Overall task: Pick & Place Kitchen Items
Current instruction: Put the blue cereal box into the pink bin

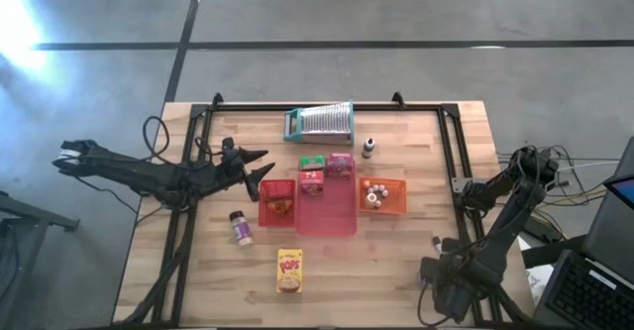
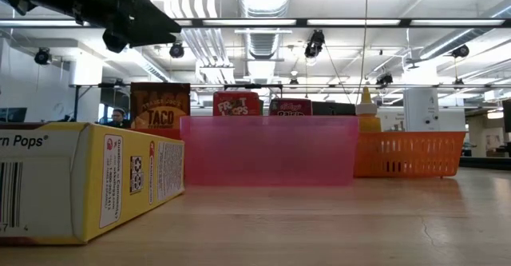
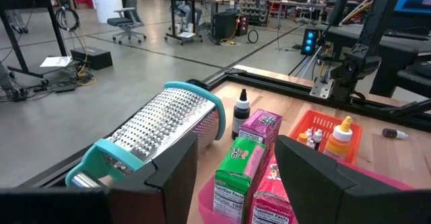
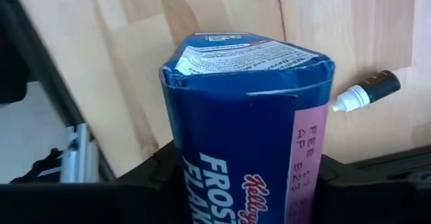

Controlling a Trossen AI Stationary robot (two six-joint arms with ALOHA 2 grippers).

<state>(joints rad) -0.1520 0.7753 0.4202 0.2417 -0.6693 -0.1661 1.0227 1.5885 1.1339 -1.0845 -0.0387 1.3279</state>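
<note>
The blue cardboard cereal box (image 4: 246, 126) fills the centre of the right wrist view, standing between the right gripper (image 4: 246, 183)'s two dark fingers, which press against both of its sides at the bottom of the frame; the top of the box looks squeezed into a bulge, so I judge the right gripper closed on it. In the high view that gripper sits at the lower right, at the table's edge, and the box itself cannot be made out there. A tiny dark bottle with a white tip (image 4: 367, 91) lies on the bare wood just beside the box, at the right of the wrist picture.

Much looks already sorted: near the middle of the high view a translucent pink rectangular bin (image 1: 327, 209) holds a small red box (image 1: 313, 180), with a green box (image 1: 313, 162) and a pink box (image 1: 340, 165) at its upper end. Left of it a red tray (image 1: 265, 209) carries a brown packet (image 1: 280, 205); right of it an orange mesh basket (image 1: 394, 198) holds small spice jars (image 1: 373, 193).

Still loose are a yellow cereal box (image 1: 289, 271) at lower centre, a black-capped spice jar (image 1: 240, 228) left of it, and a small dark bottle (image 1: 369, 148) above the basket. The left gripper (image 1: 260, 166) hovers half open and empty, left of the bin, near the ribbed silver grater with teal frame (image 1: 319, 123).
</note>
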